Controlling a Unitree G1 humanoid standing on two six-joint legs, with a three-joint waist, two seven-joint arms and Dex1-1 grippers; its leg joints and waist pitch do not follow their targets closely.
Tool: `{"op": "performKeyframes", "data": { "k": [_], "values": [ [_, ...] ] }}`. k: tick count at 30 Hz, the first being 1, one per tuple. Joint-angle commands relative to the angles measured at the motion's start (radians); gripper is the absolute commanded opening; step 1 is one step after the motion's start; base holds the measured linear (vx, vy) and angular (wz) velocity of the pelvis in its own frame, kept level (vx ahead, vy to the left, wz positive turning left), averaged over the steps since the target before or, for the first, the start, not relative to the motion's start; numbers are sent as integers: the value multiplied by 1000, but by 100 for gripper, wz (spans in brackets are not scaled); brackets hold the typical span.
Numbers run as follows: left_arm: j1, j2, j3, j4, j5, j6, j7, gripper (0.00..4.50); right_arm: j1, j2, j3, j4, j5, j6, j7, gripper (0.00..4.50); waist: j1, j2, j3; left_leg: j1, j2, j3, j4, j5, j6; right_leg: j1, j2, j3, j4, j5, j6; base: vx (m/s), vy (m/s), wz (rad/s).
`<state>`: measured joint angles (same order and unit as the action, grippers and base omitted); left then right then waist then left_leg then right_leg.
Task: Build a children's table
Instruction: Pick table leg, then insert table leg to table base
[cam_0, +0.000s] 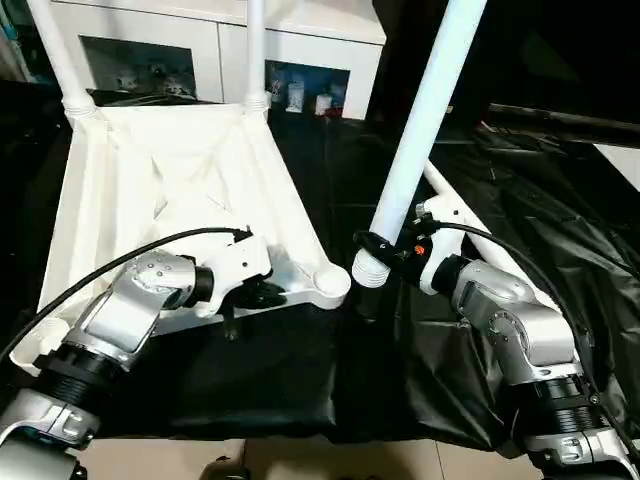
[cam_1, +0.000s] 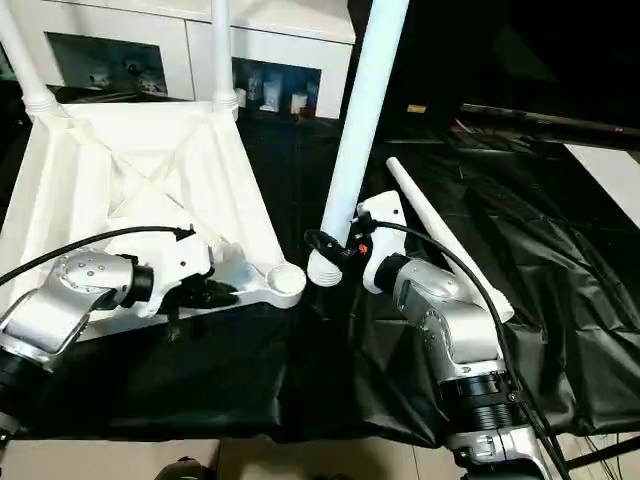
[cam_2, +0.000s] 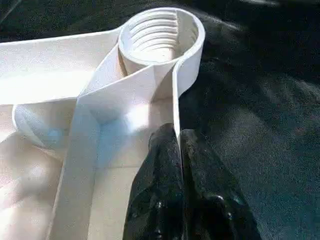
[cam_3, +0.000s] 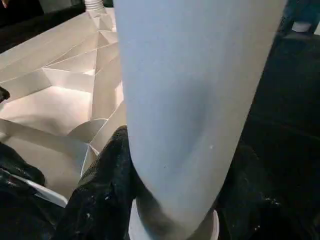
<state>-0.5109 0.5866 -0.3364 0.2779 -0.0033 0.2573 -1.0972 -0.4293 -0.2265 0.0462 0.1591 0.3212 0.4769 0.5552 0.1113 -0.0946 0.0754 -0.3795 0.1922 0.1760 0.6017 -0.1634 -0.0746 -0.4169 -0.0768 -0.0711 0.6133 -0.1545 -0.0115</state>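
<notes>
Children's table (cam_0: 180, 180) upturned, left claw (cam_2: 176, 145) pinching rim — threaded socket (cam_2: 159, 35) close-up

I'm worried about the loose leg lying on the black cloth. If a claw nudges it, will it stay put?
Probably not. The loose leg is a smooth round tube lying flat on the black cloth, so a sideways push would likely roll it. Its taper suggests it would curve rather than roll straight. It looks like hollow plastic, so likely light and stiff.
</notes>
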Motion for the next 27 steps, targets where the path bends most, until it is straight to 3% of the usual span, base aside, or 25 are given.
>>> {"op": "performKeyframes", "data": {
  "k": [1, 6, 9, 11, 16, 19, 24, 27],
  "values": [
    [5, 8, -31, -10, 22, -2, -9, 0, 6, -12, -10, -25, 4, 6, 9, 186, -2, 29, -77, 29, 39, -17, -87, -329, -70, 43, -72, 47, -71, -335, -146, 0, 0, 0],
    [6, 6, -43, -3, 33, -8, -16, 0, 6, -12, -13, -31, 16, 16, 19, 186, -3, 29, -76, 29, 39, -18, -88, -336, -70, 43, -72, 47, -71, -332, -147, 0, 0, 0],
    [18, 7, -70, -13, 50, -34, -41, 0, -4, -12, -59, -72, 120, 102, 67, 186, -2, 28, -74, 31, 39, -18, -88, -344, -60, 44, -71, 48, -73, -343, -144, 0, 0, 0],
    [24, 5, -85, -28, 50, -45, -59, 0, -3, -34, -59, -95, 154, 141, 111, 186, -1, 28, -74, 31, 41, -18, -88, -341, -57, 44, -71, 48, -73, -335, -142, 0, 0, 0],
    [15, -28, -95, -34, 56, -45, -35, 0, -8, -66, -54, -94, 147, 154, 143, 186, 3, 26, -68, 39, 41, -19, -90, -387, -69, 38, -75, 47, -82, -412, -135, 0, 0, 0],
    [-8, -49, -79, -6, 48, -1, -24, 56, -15, -70, -59, -92, 158, 167, 140, 186, 3, 24, -66, 40, 40, -21, -90, -401, -70, 37, -77, 46, -88, -463, -119, 0, 0, 0],
    [-26, -51, -66, 22, 63, -38, 2, 92, -22, -67, -58, -96, 168, 181, 139, 186, -2, 22, -68, 33, 38, -25, -90, -383, -62, 41, -78, 44, -92, -484, -98, 0, 0, 0],
    [-30, -44, -57, 28, 62, -32, -15, 98, -24, -62, -54, -92, 166, 180, 140, 186, -2, 21, -69, 33, 38, -23, -89, -370, -58, 40, -78, 45, -91, -469, -103, 0, 0, 0]
  ]
}}
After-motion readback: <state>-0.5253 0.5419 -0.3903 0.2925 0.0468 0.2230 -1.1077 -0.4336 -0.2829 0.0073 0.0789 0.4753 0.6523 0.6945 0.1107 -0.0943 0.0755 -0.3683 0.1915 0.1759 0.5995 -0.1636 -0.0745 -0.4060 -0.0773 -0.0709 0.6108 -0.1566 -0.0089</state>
